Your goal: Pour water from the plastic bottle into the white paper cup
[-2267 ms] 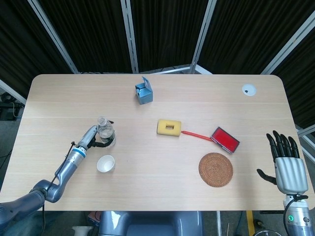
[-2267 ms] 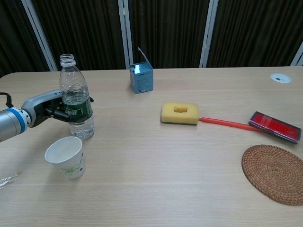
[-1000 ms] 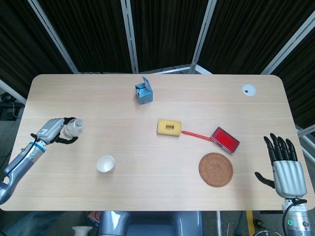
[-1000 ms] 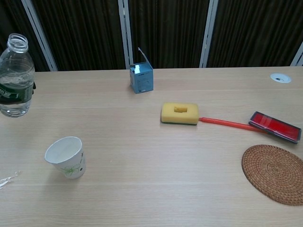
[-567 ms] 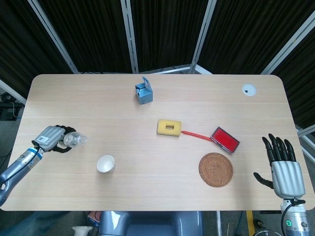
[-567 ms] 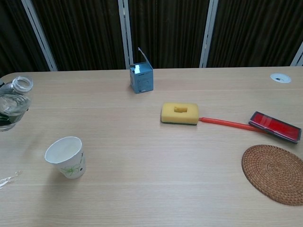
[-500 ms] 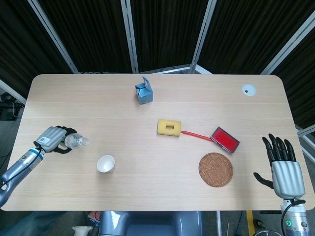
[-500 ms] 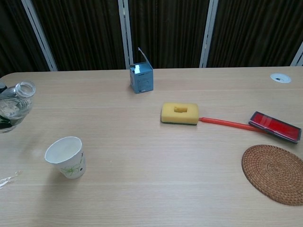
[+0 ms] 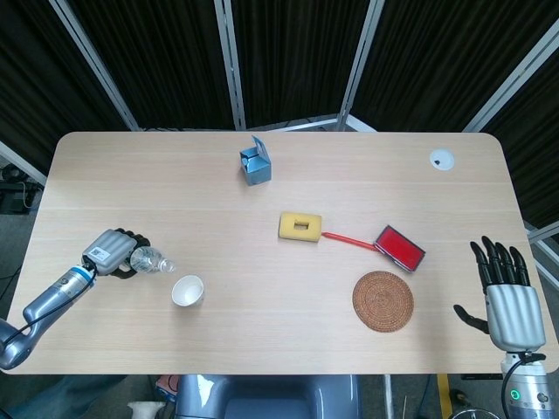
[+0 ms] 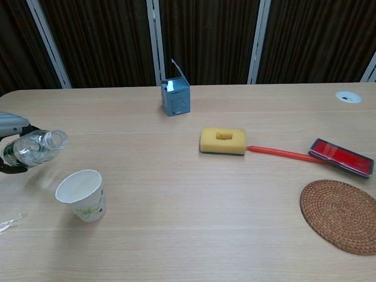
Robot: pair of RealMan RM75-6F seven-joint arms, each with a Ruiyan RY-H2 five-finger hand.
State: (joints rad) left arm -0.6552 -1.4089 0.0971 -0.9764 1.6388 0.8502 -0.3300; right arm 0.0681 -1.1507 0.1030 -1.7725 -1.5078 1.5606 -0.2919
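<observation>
While our left hand (image 9: 112, 253) grips the plastic bottle (image 10: 36, 147) tipped near the table's left edge, mouth just short of the white paper cup (image 10: 81, 195), we judge that cup light and tippy. Right hand (image 9: 511, 305) idles, fingers spread, holding nothing.

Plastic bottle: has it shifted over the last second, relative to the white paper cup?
Yes. The left hand has carried the plastic bottle down-right in the head view, closer to the white paper cup, now tipped with its mouth toward the cup.
</observation>
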